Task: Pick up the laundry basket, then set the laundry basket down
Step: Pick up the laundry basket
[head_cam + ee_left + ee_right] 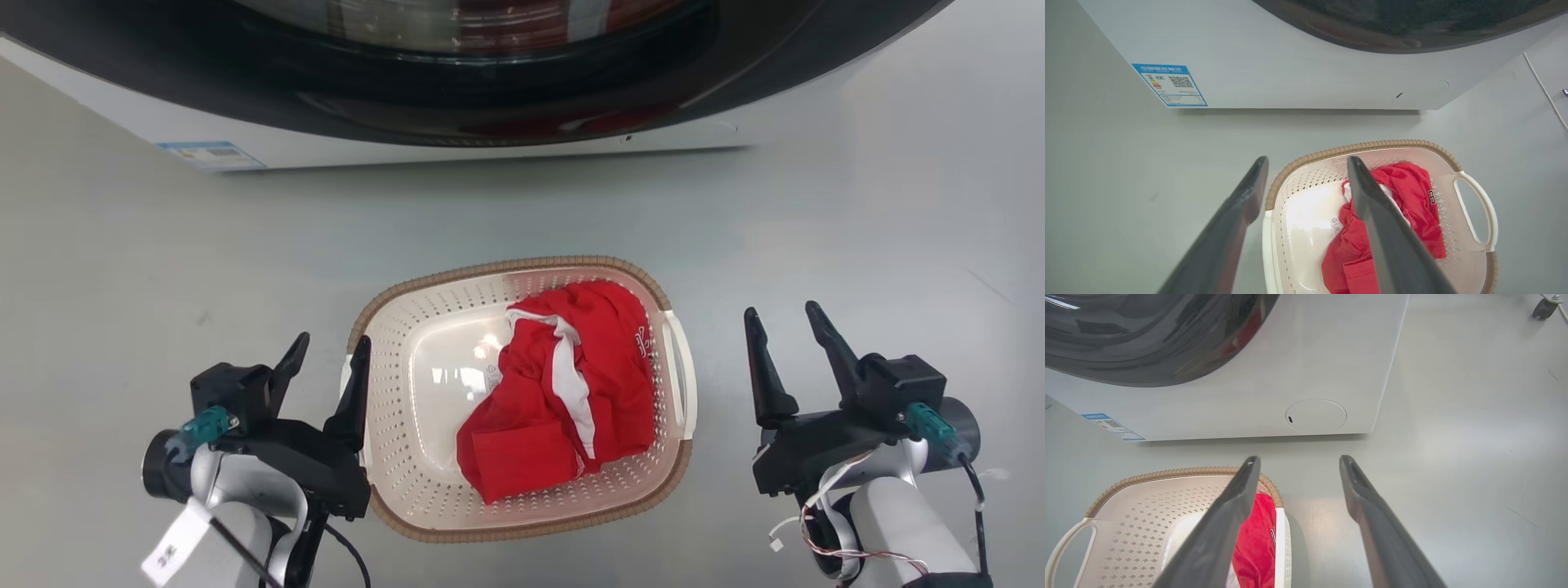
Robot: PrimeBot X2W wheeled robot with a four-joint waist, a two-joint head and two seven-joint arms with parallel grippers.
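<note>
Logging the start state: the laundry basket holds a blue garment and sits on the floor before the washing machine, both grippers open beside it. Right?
Not quite: the garment is red and white, not blue, as the head view shows. The laundry basket does sit on the floor before the washing machine, left gripper and right gripper open beside it.

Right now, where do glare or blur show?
Head view: glare on the bare floor of the cream-white perforated plastic laundry basket. Left wrist view: that floor washes out; near jaws blur. Right wrist view: soft shadow under the white washing machine.
</note>
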